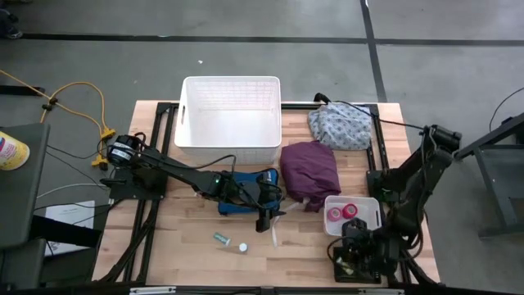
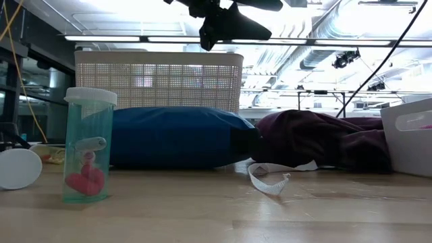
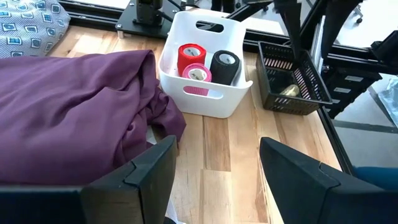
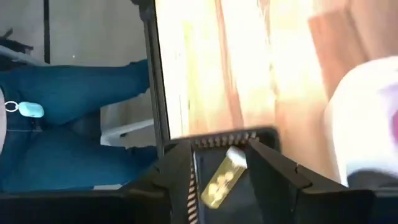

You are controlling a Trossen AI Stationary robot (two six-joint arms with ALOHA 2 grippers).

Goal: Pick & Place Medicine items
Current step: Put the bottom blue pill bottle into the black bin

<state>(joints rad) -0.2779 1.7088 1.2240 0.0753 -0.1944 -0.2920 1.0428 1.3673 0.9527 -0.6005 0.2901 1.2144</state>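
Looking down in the high view: light wood table (image 1: 188, 246) on a grey floor w/ dark seams, yellow cable at far left. Big white lattice basket (image 1: 230, 115) at the back, floral cloth bundle (image 1: 340, 127) and purple cloth bundle (image 1: 310, 168) to its right, blue zip pouch (image 1: 246, 190) mid-table. Left gripper (image 1: 264, 220) hangs just past the pouch's near edge, jaws wide, nothing in them. Greenish vial (image 1: 222, 238) lies and a white-capped one stands on bare wood near the front edge, a bit to that gripper's left, apart from it. Small white bin (image 1: 353, 215) holds red/pink rolls. Right gripper (image 1: 358, 250) sits over a small black crate (image 1: 356, 266) at the front right corner, just beside the bin.

Low view: room behind has bright ceiling lights + ducts. Vial (image 2: 88, 145) stands upright w/ red bits inside, the other vial's round white cap (image 2: 19, 168) just beside it; pouch (image 2: 179, 137) behind; left gripper (image 2: 223, 23) up high, well above them.

Left wrist view: fingers (image 3: 152, 171) spread wide over bare wood; bin (image 3: 205, 62) ahead w/ red roll (image 3: 191, 57), pink roll (image 3: 196, 74), black roll (image 3: 224, 65), well apart from them; black crate (image 3: 292, 78) beside it.

Right wrist view: blurry; fingers (image 4: 177, 177) partly open either side of a yellowish item (image 4: 222, 177) in the crate; can't tell if they touch it. Someone's teal-clad legs (image 4: 74, 124) beyond the table edge.
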